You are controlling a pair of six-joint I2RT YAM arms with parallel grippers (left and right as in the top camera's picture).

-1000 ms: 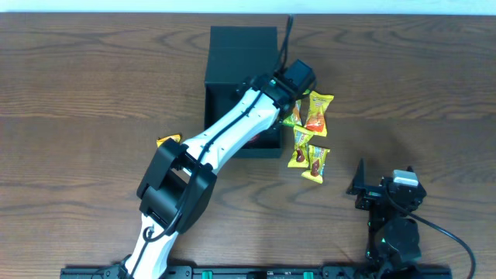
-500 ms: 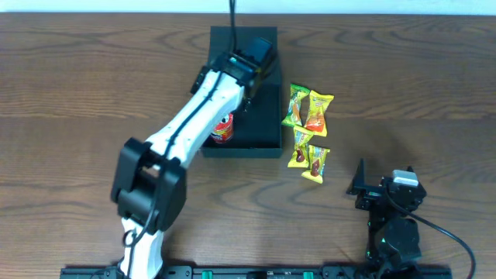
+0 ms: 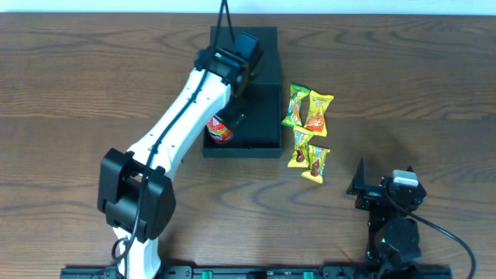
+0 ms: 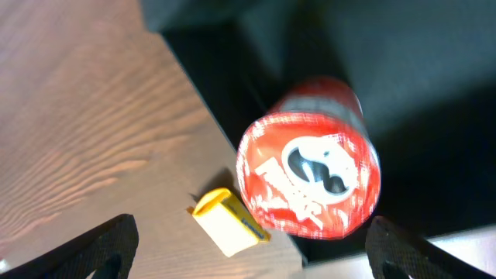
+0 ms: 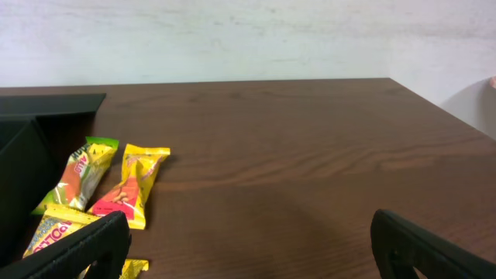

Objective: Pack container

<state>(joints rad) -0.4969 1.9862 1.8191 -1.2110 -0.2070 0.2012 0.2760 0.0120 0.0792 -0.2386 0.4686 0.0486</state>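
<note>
The container (image 3: pixel 265 108) sits on the counter (image 3: pixel 411 77) near the far edge, slightly left of centre, with its flap lid folded open toward the far side and its cavity facing up. Inside, against the near-left corner, we see one red can (image 3: pixel 222 130); the rest of the visible floor of the cavity is bare. The left gripper (image 4: pixel 254 236) hangs directly over that corner, pointing down, with the jaws spread wide and nothing between them; the can lies below them, not gripped. A single yellow packet (image 4: pixel 229 221) lies on the counter just outside the left wall of the container; only the left wrist view shows it. Four snack packets (image 3: pixel 308 132) lie in a cluster just beside the right wall of the container, apart from it, with their long axes running roughly away from the robot. The right gripper (image 5: pixel 248 236) rests near the front right of the counter, jaws fully apart and empty, facing the far edge, with the cluster off to its left. We judge packing to be at an early stage. The cluster lies to the right of the left gripper, beyond the container wall, and between the container and the right gripper. Either arm could reach it, and the left would cross the wall to do so.
</note>
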